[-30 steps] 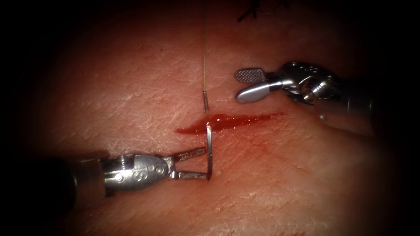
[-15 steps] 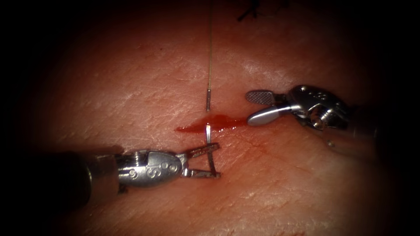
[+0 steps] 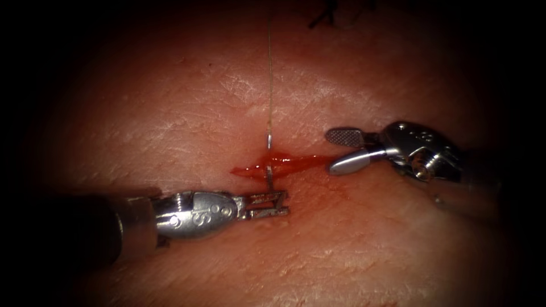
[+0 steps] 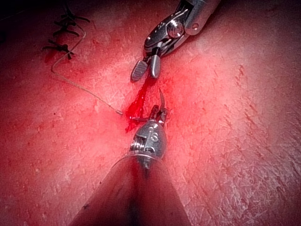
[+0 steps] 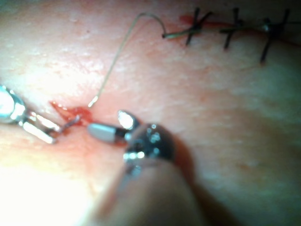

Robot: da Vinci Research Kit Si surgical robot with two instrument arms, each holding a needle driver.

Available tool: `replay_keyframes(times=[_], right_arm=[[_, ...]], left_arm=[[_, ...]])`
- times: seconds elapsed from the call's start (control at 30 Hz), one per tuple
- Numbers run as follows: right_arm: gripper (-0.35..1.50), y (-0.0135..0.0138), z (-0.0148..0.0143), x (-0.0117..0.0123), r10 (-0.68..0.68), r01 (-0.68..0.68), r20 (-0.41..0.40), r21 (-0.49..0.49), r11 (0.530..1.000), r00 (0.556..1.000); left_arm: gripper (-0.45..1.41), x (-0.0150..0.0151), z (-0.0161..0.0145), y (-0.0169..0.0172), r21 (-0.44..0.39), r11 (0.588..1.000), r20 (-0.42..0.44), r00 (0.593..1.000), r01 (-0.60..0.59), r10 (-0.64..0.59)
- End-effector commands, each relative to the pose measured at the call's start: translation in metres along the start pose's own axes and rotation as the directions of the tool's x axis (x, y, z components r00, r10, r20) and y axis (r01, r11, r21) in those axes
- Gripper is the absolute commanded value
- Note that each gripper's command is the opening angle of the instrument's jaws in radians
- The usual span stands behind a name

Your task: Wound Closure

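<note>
Left tool (image 3: 272,204) has its jaws clamped on the needle (image 3: 267,173) just below the cut (image 3: 278,164); needle's through the tissue (image 3: 170,113) there. Right tool (image 3: 341,150) sits at the cut's right end, jaws apart, holding nothing.

Dark finished stitches (image 5: 230,29) in a row, with knots

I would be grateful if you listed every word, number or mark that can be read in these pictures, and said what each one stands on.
"S": the one legible character, engraved on the wrist body of the left tool, in the endoscope view.
Faint engraved marks on the wrist body of the right tool: too small to read.
No writing on the tissue, needle or thread.
</note>
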Motion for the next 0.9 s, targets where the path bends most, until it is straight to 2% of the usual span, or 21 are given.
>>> replay_keyframes(times=[0.03, 0.5, 0.67, 0.77, 0.9], right_arm=[[1.29, 0.0001, 0.0006, 0.0004, 0.003, -0.003, -0.001, 0.004, 1.000, 1.000], [1.30, -0.0031, -0.0004, 0.0016, 0.026, -0.026, 0.002, 0.013, 1.000, 1.000], [1.25, -0.0040, -0.0005, 0.0018, 0.032, -0.032, 0.003, 0.014, 0.999, 0.999], [1.24, -0.0045, -0.0005, 0.0017, 0.033, -0.033, -0.002, 0.019, 0.999, 0.999], [1.20, -0.0048, -0.0006, 0.0017, 0.007, -0.006, -0.016, 0.051, 0.999, 1.000]], left_arm=[[-0.45, 0.0004, 0.0007, 0.0004, -0.021, 1.000, -0.010, 1.000, 0.024, -0.024], [-0.45, 0.0056, -0.0007, 0.0024, -0.081, 0.995, -0.055, 0.996, 0.062, -0.066], [-0.45, 0.0082, -0.0021, 0.0010, -0.020, 0.999, -0.046, 0.998, -0.050, 0.049], [-0.45, 0.0105, -0.0042, -0.0014, 0.061, 0.991, -0.050, 0.991, -0.120, 0.123], [-0.45, 0.0117, -0.0059, -0.0040, 0.111, 0.982, -0.044, 0.987, -0.151, 0.157]])
